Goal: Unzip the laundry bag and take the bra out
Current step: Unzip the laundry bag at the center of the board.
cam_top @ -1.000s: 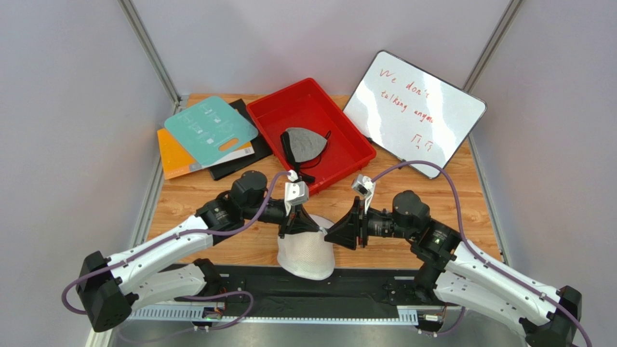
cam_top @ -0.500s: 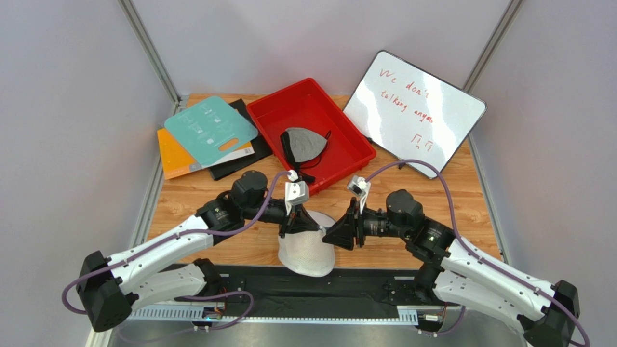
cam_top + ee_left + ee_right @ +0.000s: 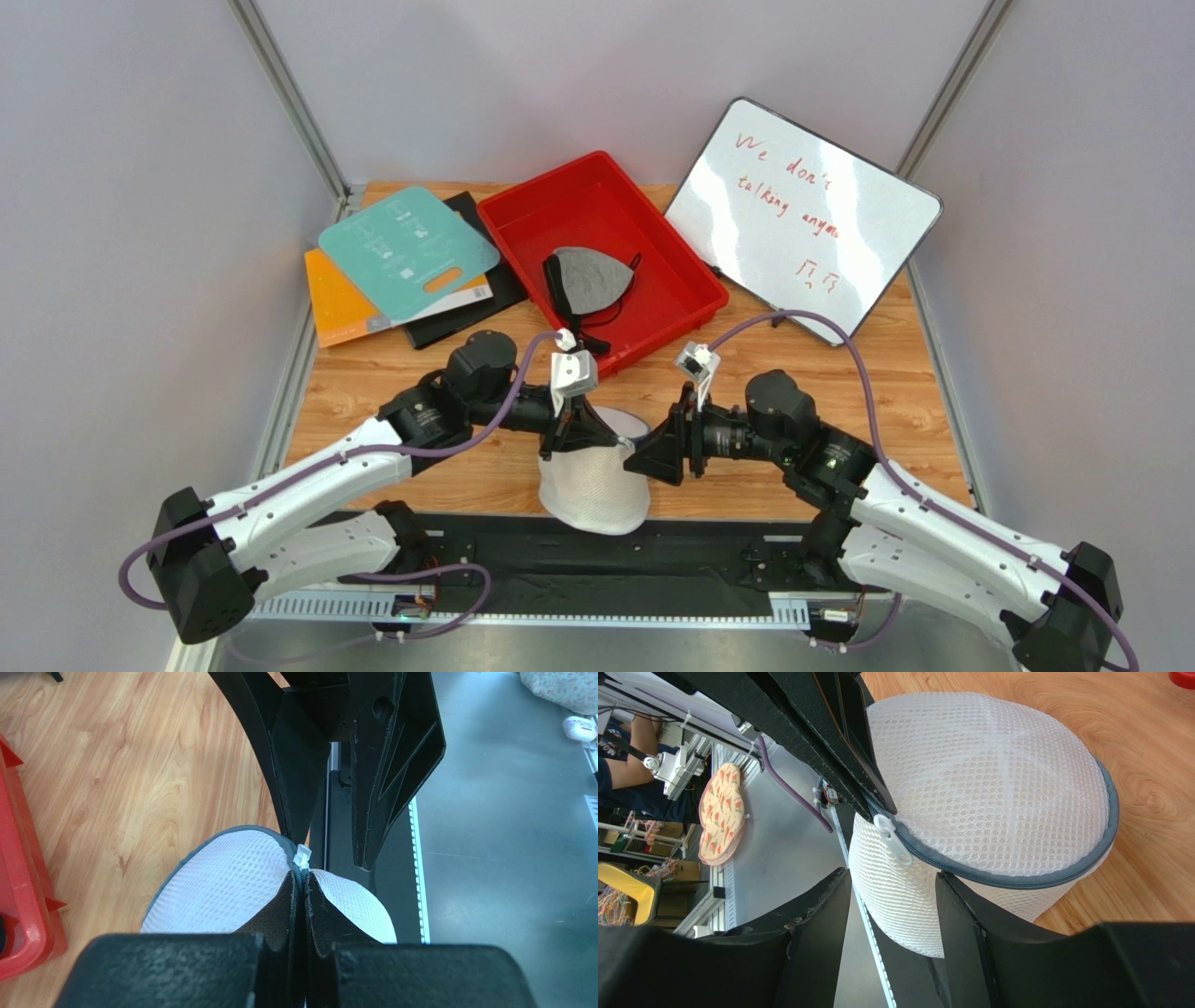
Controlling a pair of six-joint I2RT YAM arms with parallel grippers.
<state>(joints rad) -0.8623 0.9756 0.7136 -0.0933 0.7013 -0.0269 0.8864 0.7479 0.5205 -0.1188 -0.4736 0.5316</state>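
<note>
One white mesh bag [image 3: 596, 486] is hanging from the left tool over the near edge of the worktop [image 3: 421, 385], right between the two arms, and it's zipped shut along the stretch I can see. Nothing of the bra is showing, so I'm guessing it's tucked inside. The little white pull [image 3: 892, 838] is lying on the grey band [image 3: 1018, 879], on the side facing the right arm. So the left tool [image 3: 303, 880] is clamping shut on the bag's rim just beside that pull, anchoring it. Meanwhile the right tool [image 3: 892, 882] is hovering close by the pull with its jaws apart, gripping nothing. My tip for this step: it should be nipping only that tab, no mesh, then dragging along the band away from the left tool while that one's holding firm.
</note>
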